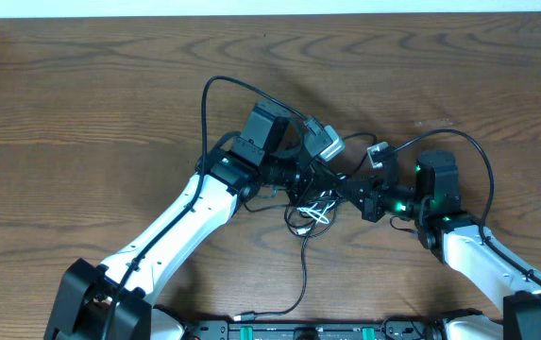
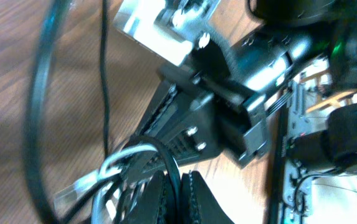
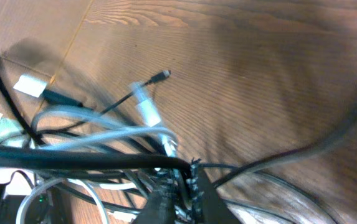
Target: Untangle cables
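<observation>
The cables (image 1: 313, 210) are a small knot of thin black and white cords on the wood table between my two grippers. My left gripper (image 1: 300, 181) sits at the knot's upper left; in the left wrist view its fingers (image 2: 179, 193) are shut on a black cord, with white loops (image 2: 117, 163) beside them. My right gripper (image 1: 357, 198) is at the knot's right; in the right wrist view its fingers (image 3: 181, 186) are shut on a black cord, with white cords (image 3: 109, 134) and a small plug end (image 3: 163, 74) lying beyond.
Thicker black arm wires (image 1: 468, 146) loop above the left wrist (image 1: 215, 94) and over the right wrist. One black cord trails from the knot toward the front edge (image 1: 303, 283). The arm bases (image 1: 308, 331) stand along the front edge.
</observation>
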Motion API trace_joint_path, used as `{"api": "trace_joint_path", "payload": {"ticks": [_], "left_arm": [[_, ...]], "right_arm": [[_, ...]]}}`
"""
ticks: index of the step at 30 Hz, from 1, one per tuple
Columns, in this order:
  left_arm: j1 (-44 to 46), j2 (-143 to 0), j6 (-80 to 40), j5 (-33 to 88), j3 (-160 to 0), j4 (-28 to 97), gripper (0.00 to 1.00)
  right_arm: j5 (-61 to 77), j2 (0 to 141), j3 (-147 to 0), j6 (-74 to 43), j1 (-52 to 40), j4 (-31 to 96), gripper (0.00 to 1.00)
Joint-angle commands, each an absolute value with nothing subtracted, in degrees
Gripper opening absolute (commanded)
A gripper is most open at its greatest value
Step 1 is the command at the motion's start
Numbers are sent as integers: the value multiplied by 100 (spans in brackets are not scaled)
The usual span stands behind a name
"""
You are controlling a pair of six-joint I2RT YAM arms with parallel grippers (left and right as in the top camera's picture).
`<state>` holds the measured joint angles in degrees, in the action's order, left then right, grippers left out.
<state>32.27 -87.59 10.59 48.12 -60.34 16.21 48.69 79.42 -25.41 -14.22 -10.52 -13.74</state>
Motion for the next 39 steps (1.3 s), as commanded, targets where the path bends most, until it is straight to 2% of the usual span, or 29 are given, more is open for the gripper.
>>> {"api": "trace_joint_path", "payload": {"ticks": [1,12,16,18,22,24,25,28,29,33,39], "left_arm": [[3157,-8676,582,5358,-5981,1400,7],[2458,-8678,-467,5315,-5981,860,8],[2167,-8678,-1013,4460,-5981,880,7],[2078,-8678,-1177,4375,-5981,886,7],[2058,-8678,-1166,4932,-5979,884,8],[2058,-8678,-1055,5382,-5981,884,7],[2058,-8678,-869,5824,-5981,886,8],[2058,-8678,-757,6156,-5981,886,7],[2058,-8678,-757,6156,-5979,886,7],[2058,-8678,-757,6154,-5979,886,7],[2058,-8678,-757,6316,-5979,884,7]], "right_arm": [[5009,7905,-2543,-1299,-1098,-1354,1],[3505,7907,-2543,-1328,-1096,-172,1],[2744,7907,-2543,-1776,-1061,110,1],[2716,7907,-2545,-1885,-1009,54,1],[3402,7900,-2545,-1883,-934,-355,1],[3730,7900,-2545,-1883,-917,-642,7],[3962,7902,-2545,-1885,-886,-895,17],[4357,7902,-2545,-1881,-794,-1225,43],[4429,7902,-2545,-1879,-768,-1291,48],[4414,7902,-2545,-1857,-648,-1372,53],[4414,7902,-2545,-2482,-408,-2064,49]]}}
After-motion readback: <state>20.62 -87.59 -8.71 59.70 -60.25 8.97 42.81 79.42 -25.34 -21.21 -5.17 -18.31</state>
